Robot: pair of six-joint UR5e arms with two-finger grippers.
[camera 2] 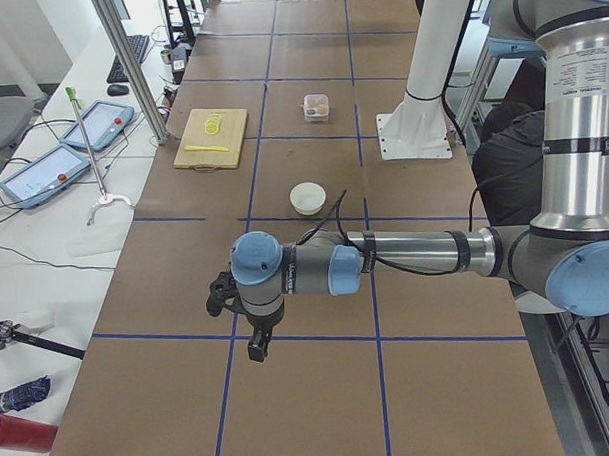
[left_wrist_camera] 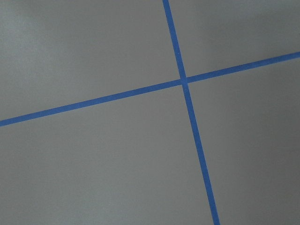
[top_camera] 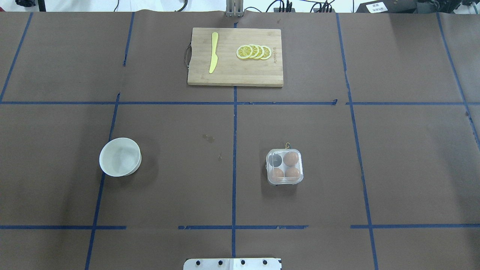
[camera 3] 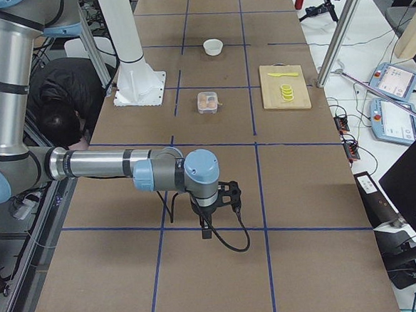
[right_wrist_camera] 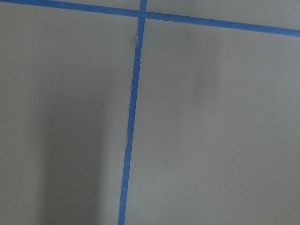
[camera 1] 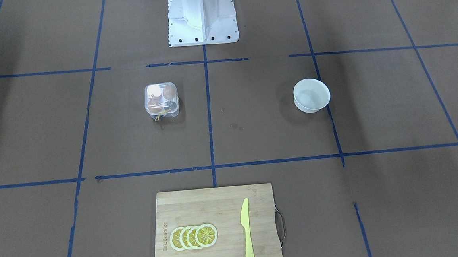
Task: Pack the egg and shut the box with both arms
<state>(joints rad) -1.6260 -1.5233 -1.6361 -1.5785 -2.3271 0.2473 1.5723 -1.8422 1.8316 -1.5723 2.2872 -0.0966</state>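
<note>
The clear plastic box [top_camera: 284, 167] sits on the table right of centre, with its lid lying down over the cells. It also shows in the front view [camera 1: 161, 101]. Three orange-brown eggs are inside: one egg [top_camera: 290, 158] at the far right and two in the near cells; the far left cell looks dark and empty. Both arms are held far from the box, above the table ends. The left gripper [camera 2: 222, 294] and the right gripper [camera 3: 232, 193] show only in the side views, so I cannot tell if they are open or shut. The wrist views show only bare table.
A white bowl [top_camera: 120, 156] stands left of centre and looks empty. A wooden cutting board [top_camera: 235, 71] at the far edge holds a yellow knife [top_camera: 213, 52] and lemon slices [top_camera: 254, 51]. The white pedestal [camera 1: 202, 17] stands at the robot's side. Blue tape lines cross the brown table.
</note>
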